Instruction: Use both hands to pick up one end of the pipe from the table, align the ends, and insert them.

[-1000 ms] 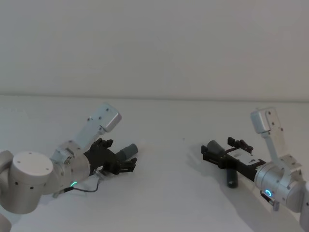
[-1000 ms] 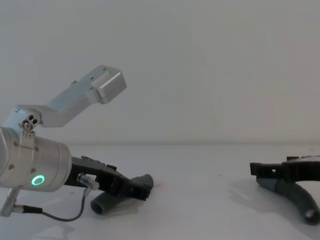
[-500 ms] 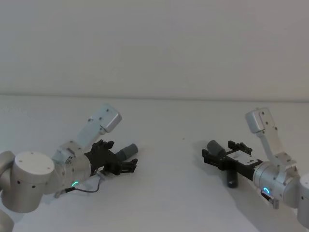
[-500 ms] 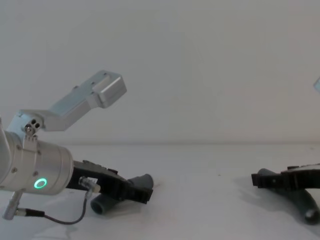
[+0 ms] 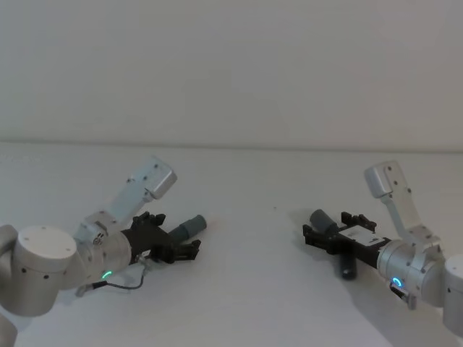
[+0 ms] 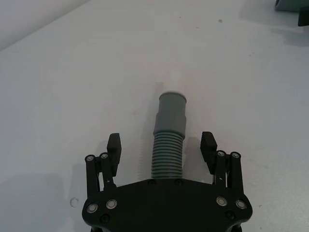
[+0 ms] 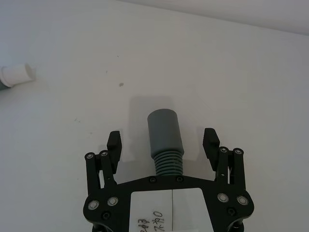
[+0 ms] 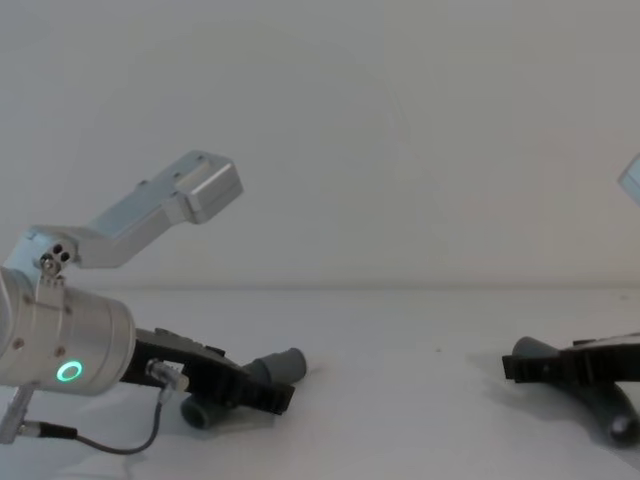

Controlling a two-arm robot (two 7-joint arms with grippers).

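Left wrist view, grey pipe (image 6: 169, 145), ribbed, smooth collar (image 6: 172, 105)

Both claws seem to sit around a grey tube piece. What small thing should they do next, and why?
Probably close both sets of fingers. The left gripper has open fingers either side of the left pipe piece, not touching it; the right gripper straddles the right pipe piece likewise. Neither piece is gripped yet.

1. Pale, plain wall (image 5: 231, 65) spans the whole background; its lower edge runs straight and level.
2. One small dark speck (image 5: 274, 209) lies on the white table (image 5: 246, 303), near mid-width, just below that edge.
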